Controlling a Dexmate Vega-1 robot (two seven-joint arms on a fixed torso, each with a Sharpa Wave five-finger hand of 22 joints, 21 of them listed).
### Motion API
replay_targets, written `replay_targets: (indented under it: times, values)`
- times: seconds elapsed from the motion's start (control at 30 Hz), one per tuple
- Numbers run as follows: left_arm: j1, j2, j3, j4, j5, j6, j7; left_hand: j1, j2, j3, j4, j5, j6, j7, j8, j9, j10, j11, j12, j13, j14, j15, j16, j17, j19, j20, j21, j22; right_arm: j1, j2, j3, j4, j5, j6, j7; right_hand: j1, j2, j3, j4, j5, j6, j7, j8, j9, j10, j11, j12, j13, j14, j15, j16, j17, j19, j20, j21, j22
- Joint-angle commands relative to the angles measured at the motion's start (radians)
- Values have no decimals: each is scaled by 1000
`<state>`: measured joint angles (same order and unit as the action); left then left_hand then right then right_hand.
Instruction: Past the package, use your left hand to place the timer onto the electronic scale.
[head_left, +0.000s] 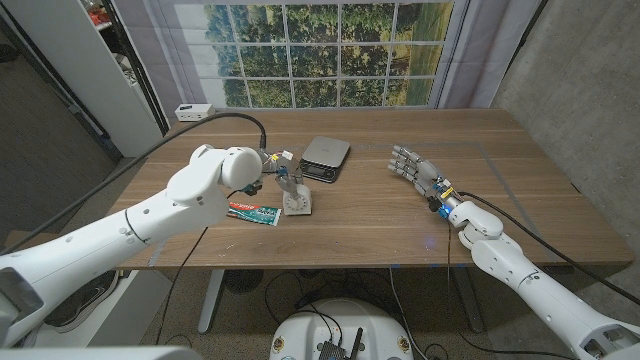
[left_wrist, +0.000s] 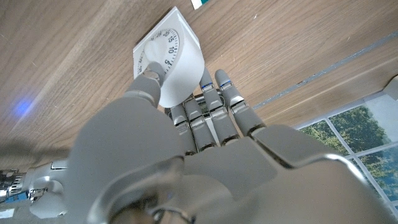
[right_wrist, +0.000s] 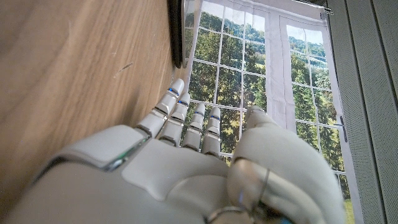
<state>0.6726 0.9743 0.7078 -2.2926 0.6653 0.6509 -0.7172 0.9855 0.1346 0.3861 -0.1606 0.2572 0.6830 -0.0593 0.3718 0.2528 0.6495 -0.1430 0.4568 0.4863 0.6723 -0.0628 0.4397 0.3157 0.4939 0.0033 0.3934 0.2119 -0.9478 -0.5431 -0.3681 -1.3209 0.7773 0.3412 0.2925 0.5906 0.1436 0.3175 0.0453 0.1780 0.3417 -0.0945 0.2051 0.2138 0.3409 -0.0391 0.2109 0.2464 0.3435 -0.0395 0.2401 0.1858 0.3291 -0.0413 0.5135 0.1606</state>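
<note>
Timer in the left hand, scale just beyond

The timer (head_left: 297, 203) sits near the package (head_left: 254, 212), pinched by the left hand (head_left: 283, 180); the scale (head_left: 326, 152) lies farther, slightly right. The right hand (head_left: 418, 170) idles, fingers spread, holding nothing.

A small white box (head_left: 192, 110) is seen at the upper left of the frame, at the far left corner of the wooden surface (head_left: 380, 225). Behind the surface, across the top middle, a backdrop printed with a gridded window and green trees (head_left: 330, 50) is hung. A grey wall (head_left: 580, 70) is seen at the upper right, and cables (head_left: 290, 295) are seen under the surface at the bottom.
</note>
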Motion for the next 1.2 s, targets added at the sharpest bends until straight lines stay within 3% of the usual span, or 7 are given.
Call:
replay_targets:
  times: [0.03,0.27,0.47,0.8,1.2]
  values:
    - [-66,21,-57,-12,-66,-72,-9,24,15,-8,1,-11,18,1,13,8,44,-22,12,11,19,-147,14,14,7,-5,10,4,14,15,-7,23,5,7,22,-12,2,10,0,5,8,-4,0,-2,7,1,4,-2,8,-98,-2,3,7,-21,-8,2]
    - [-155,17,-82,27,-129,-175,-43,30,14,-18,5,-20,28,5,19,14,47,-22,15,23,26,-148,23,25,7,-6,16,6,13,18,-10,23,2,15,29,-13,3,12,-1,5,7,-4,-1,-3,6,-1,4,-2,9,-98,-5,3,9,-21,-13,2]
    - [-235,-1,-58,72,-74,-272,-50,26,12,-23,11,-25,23,6,19,18,43,-26,14,30,24,-146,17,23,4,-5,19,7,-1,14,-7,-3,-1,14,12,-14,2,13,-3,5,5,-4,-2,-3,7,0,4,-2,10,-96,-7,2,9,-20,-16,2]
    - [-354,-83,-28,251,-57,-465,-34,18,5,-31,22,-28,29,1,24,25,45,-26,16,45,32,-150,3,14,1,-8,28,10,-32,-4,5,-72,-38,60,-34,-14,2,18,-8,5,5,-4,-2,-5,8,-5,3,-3,11,-99,-11,1,12,-20,-24,2]
    - [-434,-157,10,443,-46,-591,-3,25,12,-35,25,-29,26,-3,25,32,41,-25,14,61,31,-154,-4,17,-5,-8,36,11,-38,-15,9,-109,-74,82,-81,-14,2,22,-12,5,6,-6,-2,-6,5,-8,1,-4,13,-102,-14,1,13,-20,-32,3]
